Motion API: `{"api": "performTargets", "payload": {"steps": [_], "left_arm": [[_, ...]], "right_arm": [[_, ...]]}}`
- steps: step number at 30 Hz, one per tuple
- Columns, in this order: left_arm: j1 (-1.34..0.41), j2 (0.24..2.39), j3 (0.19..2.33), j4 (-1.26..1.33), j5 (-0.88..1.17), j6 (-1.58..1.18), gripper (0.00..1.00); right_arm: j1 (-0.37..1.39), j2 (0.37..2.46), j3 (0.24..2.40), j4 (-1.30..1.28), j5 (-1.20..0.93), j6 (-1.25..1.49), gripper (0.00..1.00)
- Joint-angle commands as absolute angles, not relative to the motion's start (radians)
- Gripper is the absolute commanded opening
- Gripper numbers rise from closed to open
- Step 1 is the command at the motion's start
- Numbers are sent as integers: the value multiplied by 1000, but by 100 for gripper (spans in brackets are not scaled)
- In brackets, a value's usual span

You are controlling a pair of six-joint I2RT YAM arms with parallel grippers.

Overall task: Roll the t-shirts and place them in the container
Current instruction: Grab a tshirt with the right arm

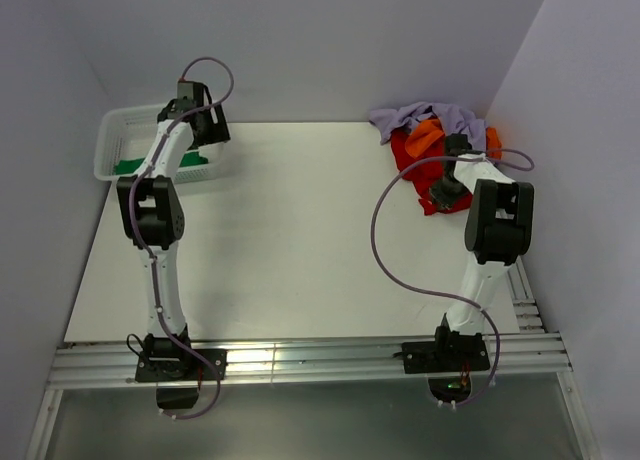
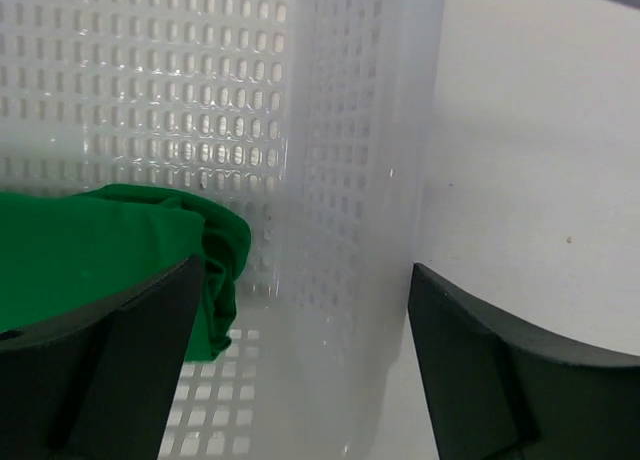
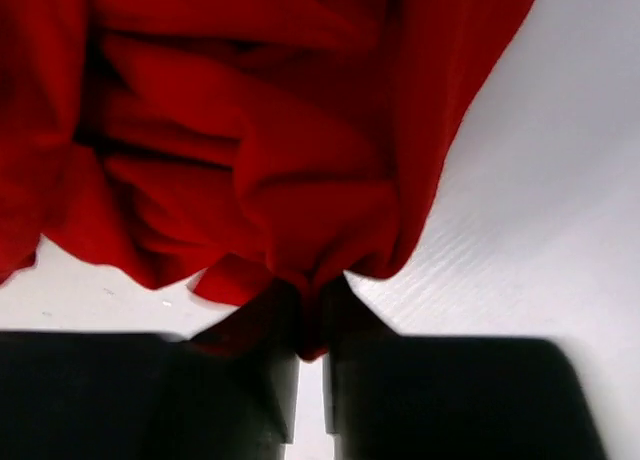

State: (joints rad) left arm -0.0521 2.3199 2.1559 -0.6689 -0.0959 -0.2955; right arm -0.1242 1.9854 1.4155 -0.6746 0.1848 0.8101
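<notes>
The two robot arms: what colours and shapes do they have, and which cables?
Both the left arm and the right arm have slim white tube links and blocky black joint housings. A thin purple cable loops along each. The gripper fingers are flat, matte black.

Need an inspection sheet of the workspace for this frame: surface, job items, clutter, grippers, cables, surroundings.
Surface: white table, bare in the middle.
Job's things: green t-shirt bundled inside the basket; red t-shirt, orange t-shirt and lavender t-shirt heaped at the far right corner, unrolled.
Clutter: white mesh basket at the far left corner; nothing else seen.
Grippers: left gripper open over the basket, holding nothing; right gripper fingers pinched on a fold of the red t-shirt.
Cables: purple cable loops wide beside the right arm; another arcs above the left wrist.
Surroundings: pale walls on three sides; aluminium rails at the near edge.
</notes>
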Motion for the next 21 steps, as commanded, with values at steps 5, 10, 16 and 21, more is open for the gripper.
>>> {"api": "performTargets", "payload": {"steps": [5, 10, 16, 21], "left_arm": [[-32, 2060, 2126, -667, -59, -367, 99], [-43, 2002, 2216, -801, -106, -393, 100], [-55, 1777, 2016, -756, -49, -478, 100], [-143, 1584, 1778, -680, -40, -524, 100]], "right_arm": [[-103, 1902, 1499, -686, 156, 773, 0], [-58, 1738, 1516, -770, 161, 729, 0], [-5, 1504, 1569, -847, 101, 657, 0], [242, 1433, 1821, -833, -98, 667, 0]]}}
